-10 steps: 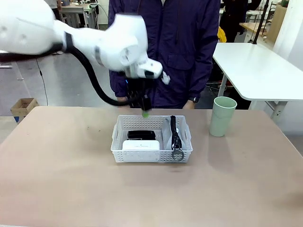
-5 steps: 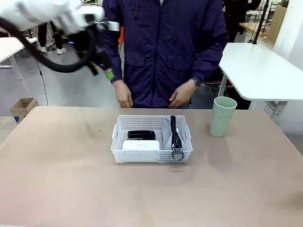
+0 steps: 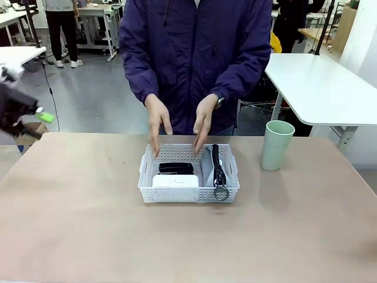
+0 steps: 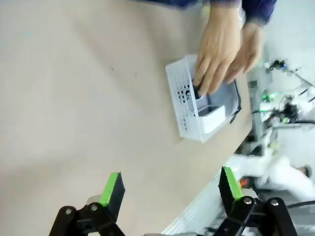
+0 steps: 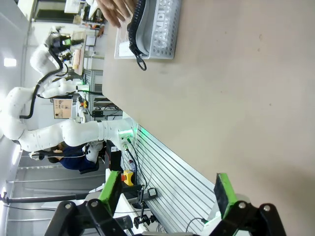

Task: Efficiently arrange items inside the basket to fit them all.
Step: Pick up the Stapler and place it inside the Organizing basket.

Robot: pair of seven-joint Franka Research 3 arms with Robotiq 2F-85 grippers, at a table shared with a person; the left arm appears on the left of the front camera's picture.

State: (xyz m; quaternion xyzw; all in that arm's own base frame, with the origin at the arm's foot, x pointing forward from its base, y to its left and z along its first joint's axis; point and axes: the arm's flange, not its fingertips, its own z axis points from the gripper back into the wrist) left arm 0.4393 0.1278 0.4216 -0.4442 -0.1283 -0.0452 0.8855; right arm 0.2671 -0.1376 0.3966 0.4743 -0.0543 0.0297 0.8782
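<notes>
The white lattice basket (image 3: pixel 188 192) sits mid-table. Inside lie a black stapler (image 3: pixel 175 168), a white box (image 3: pixel 175 181) in front of it, and at the right a grey pouch (image 3: pixel 207 171) with a black strap (image 3: pixel 217 165) and a metal ring (image 3: pixel 221 193) hanging over the front rim. The pale green cup (image 3: pixel 277 145) stands on the table right of the basket. A person's two hands (image 3: pixel 158 127) reach down to the basket's far rim. My left gripper (image 3: pixel 41 118) hangs open at the far left, well clear of the basket (image 4: pixel 183 105). My right gripper (image 5: pixel 166 189) is open and empty, far from the basket (image 5: pixel 170 19).
The brown tabletop (image 3: pixel 88 224) is bare around the basket on the left and in front. A white table (image 3: pixel 321 88) stands behind at the right. The person stands close against the table's far edge.
My left arm has swung from above the basket's far side up and away to the left edge of the picture. The person's hands have come down to the basket.
</notes>
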